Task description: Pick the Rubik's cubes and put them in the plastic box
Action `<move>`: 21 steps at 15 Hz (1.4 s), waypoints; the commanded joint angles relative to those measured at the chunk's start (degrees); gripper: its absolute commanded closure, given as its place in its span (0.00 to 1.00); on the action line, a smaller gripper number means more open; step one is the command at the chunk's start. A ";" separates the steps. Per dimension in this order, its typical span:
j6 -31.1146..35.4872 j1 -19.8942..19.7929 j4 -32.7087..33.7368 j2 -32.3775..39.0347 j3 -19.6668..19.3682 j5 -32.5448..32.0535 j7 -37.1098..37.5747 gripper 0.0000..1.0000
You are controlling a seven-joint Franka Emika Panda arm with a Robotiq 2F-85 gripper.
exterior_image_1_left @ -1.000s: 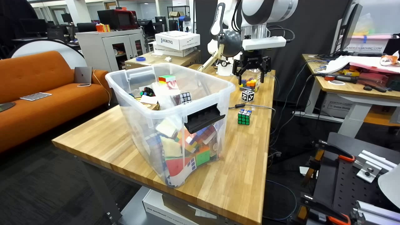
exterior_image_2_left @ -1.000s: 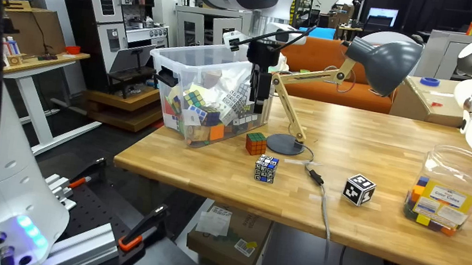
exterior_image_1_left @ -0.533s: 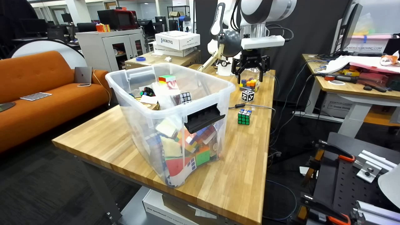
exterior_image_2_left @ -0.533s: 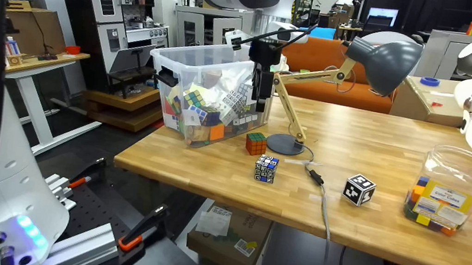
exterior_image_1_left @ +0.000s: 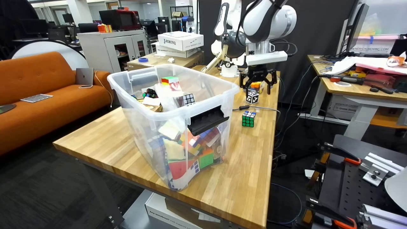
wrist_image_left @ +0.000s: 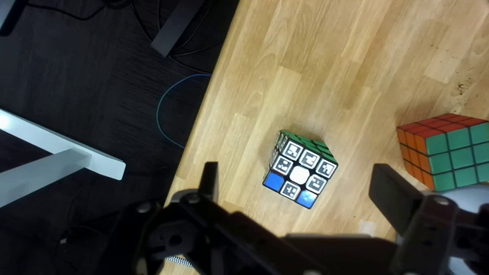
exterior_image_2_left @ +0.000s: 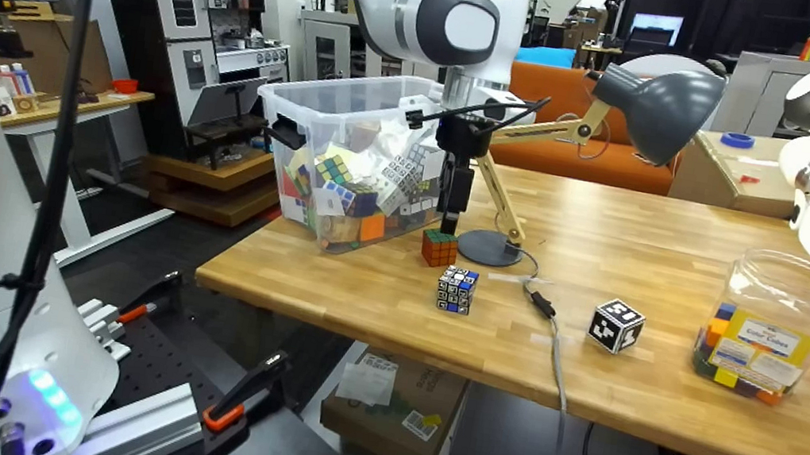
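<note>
My gripper point(exterior_image_1_left: 258, 92) is open and empty, in the air above the table, pointing down. In the wrist view its fingers point(wrist_image_left: 395, 196) stand wide apart. A Rubik's cube with green and black-and-white patterned faces point(wrist_image_left: 300, 175) shows between and below them; it also shows in both exterior views point(exterior_image_1_left: 248, 119) point(exterior_image_2_left: 456, 290). An orange, red and green Rubik's cube point(exterior_image_2_left: 439, 249) stands beside the box and at the right of the wrist view point(wrist_image_left: 454, 152). A black-and-white cube point(exterior_image_2_left: 616, 326) stands farther along the table. The clear plastic box point(exterior_image_1_left: 229, 91) holds many cubes; its rim also shows in an exterior view point(exterior_image_2_left: 311, 106).
A desk lamp's round base point(exterior_image_2_left: 489, 247) stands close to the orange cube, with its arm and shade point(exterior_image_2_left: 667, 110) above. A grey cable with a switch point(exterior_image_2_left: 543, 305) crosses the table. A clear jar point(exterior_image_2_left: 771, 330) of colour cubes stands beyond. The table edge point(wrist_image_left: 206, 101) is near the patterned cube.
My gripper has come down toward the table, mostly in the last half second, with a small sideways shift. It stays open. The cubes and the box have not moved.
</note>
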 commanded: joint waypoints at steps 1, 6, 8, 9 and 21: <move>-3.63 -0.13 5.64 6.24 -0.72 3.88 -0.55 0.00; -8.18 -0.61 13.48 13.63 -1.47 7.52 -0.63 0.00; -5.25 0.38 11.53 13.03 -2.09 6.82 -0.31 0.00; -5.90 0.34 12.34 13.58 -2.15 6.89 -0.30 0.00; -6.66 -0.58 17.18 21.25 -1.77 12.07 2.70 0.00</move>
